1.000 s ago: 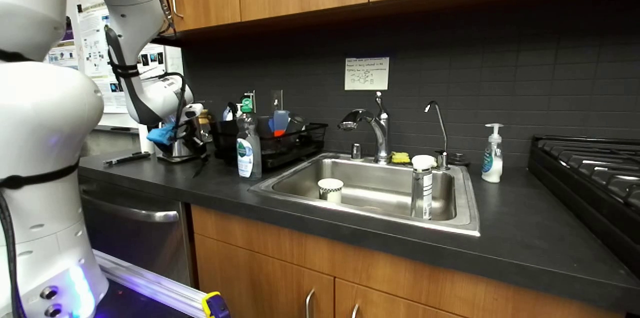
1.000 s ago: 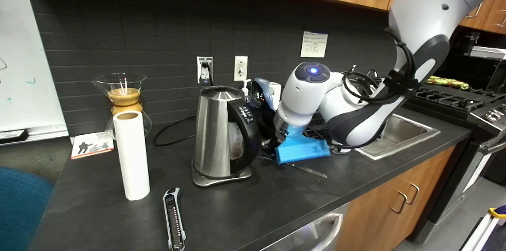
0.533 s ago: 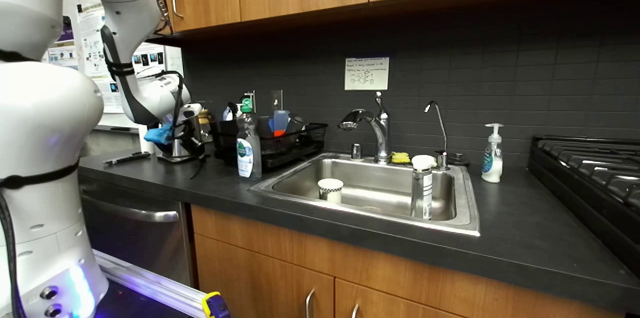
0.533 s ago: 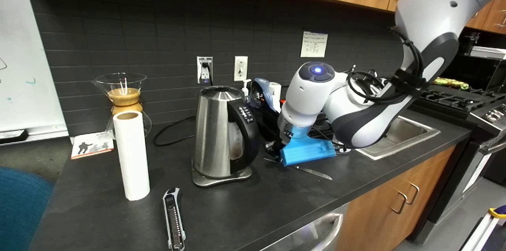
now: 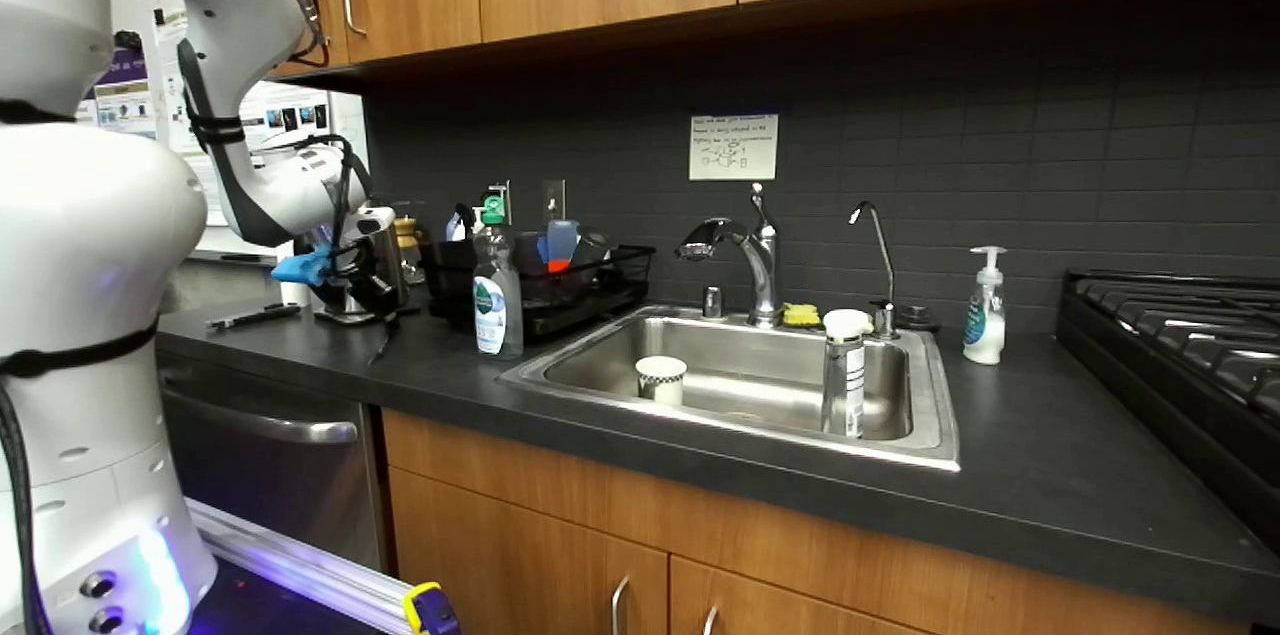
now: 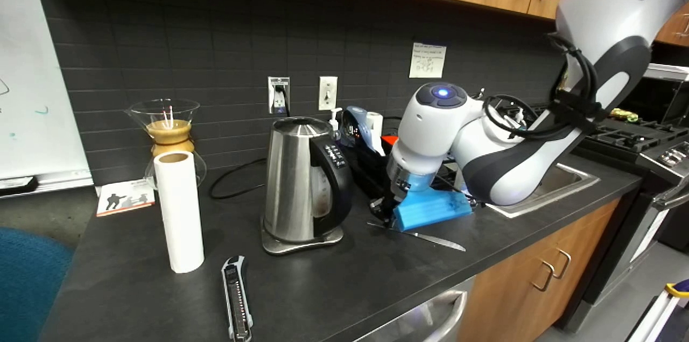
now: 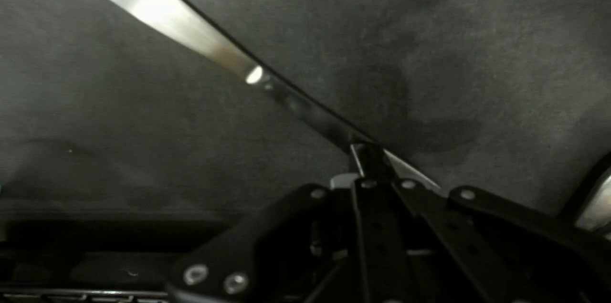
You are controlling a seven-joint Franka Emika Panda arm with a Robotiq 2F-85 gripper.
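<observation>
The slim silver metal table knife (image 7: pixel 254 75) lies slantwise on the dark grey tabletop (image 6: pixel 301 293), blade toward the front edge, between the brushed-steel kettle (image 6: pixel 293 180) and the rectangular stainless-steel sink (image 5: pixel 932 395). The black metal fingers (image 7: pixel 370 160) are pressed together, tips over the knife's handle; whether they touch it I cannot tell. A black wire dish rack (image 5: pixel 560 320) stands toward the back edge.

the claw (image 7: pixel 368 157) and the knife (image 7: pixel 254 75) have moved away from the kettle (image 6: pixel 293 186), nearer the front counter edge (image 6: pixel 420 297).
</observation>
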